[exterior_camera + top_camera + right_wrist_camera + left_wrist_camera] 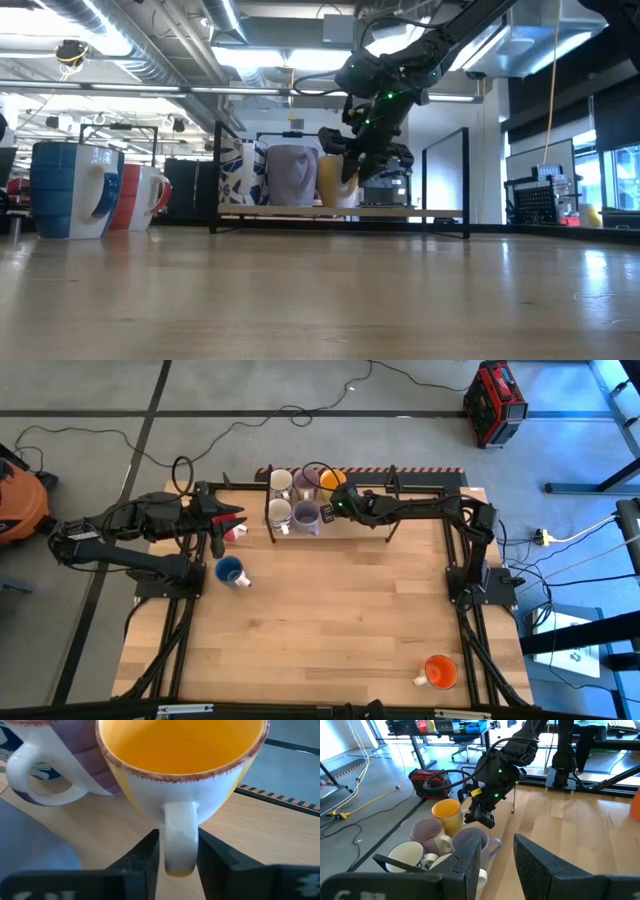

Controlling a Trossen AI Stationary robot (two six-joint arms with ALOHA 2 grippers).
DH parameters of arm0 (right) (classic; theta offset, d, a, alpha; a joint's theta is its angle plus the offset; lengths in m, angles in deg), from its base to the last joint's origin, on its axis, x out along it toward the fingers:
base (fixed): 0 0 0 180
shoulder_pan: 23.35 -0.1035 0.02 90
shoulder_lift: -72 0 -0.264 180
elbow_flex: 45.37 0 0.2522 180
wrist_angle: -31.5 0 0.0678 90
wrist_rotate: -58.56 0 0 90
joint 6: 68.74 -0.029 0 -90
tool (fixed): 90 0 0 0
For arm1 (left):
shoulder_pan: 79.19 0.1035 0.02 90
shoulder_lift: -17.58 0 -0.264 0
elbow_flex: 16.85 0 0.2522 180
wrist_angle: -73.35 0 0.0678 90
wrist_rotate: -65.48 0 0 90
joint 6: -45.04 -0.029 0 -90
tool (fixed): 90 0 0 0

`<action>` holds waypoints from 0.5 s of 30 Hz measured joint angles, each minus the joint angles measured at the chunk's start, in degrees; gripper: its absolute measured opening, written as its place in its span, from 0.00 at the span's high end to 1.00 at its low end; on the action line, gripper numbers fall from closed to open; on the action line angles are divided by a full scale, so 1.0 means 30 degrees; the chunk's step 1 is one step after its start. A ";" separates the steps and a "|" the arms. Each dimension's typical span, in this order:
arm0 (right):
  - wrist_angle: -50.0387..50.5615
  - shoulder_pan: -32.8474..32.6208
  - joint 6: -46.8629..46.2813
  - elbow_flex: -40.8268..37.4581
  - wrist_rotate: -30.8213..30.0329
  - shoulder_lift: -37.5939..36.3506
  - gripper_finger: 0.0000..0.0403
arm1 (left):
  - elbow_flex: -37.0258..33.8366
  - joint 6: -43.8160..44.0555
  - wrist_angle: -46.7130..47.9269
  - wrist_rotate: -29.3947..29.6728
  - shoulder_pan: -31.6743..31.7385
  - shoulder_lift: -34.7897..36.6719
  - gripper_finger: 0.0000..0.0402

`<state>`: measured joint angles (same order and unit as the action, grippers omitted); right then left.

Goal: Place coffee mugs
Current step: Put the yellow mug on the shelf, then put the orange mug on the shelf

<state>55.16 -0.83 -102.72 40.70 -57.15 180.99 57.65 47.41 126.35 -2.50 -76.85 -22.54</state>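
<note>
From above, the right gripper [338, 501] is reaching to the rack [400, 472] at the far edge of the table [330, 620], at the yellow-orange mug [331, 481]. Four other mugs are standing beside it in the rack; the blue mug [231, 570] is near the left edge and the orange mug [440, 671] is near the right front corner. The left gripper [228, 518] is hanging near the red mug [236, 532].

From table height, the yellow-orange mug seems seated.

The left wrist view is showing the left fingers [470, 862] apart, holding nothing.

In the right wrist view, the jaws are flanking the handle [179, 837] with small gaps. Every mug seen is empty. If the fingers are catching the handle while retreating, the mug could be tipping or dragging its neighbours.
</note>
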 joint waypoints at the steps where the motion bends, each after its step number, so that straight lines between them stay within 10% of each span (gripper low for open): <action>1: 0.0002 0.0000 -0.0002 0.0000 0.0004 0.0000 0.72 | 0.0003 0.0000 0.0000 0.0000 0.0003 0.0000 0.73; 15: 0.1447 -0.0015 0.0495 0.0019 0.1066 -0.2045 0.51 | 0.0003 0.0007 0.0007 -0.0051 -0.0002 0.0007 0.73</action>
<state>59.50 -0.87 -101.24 40.76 -53.95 174.86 57.66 47.43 126.37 -2.66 -76.85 -22.52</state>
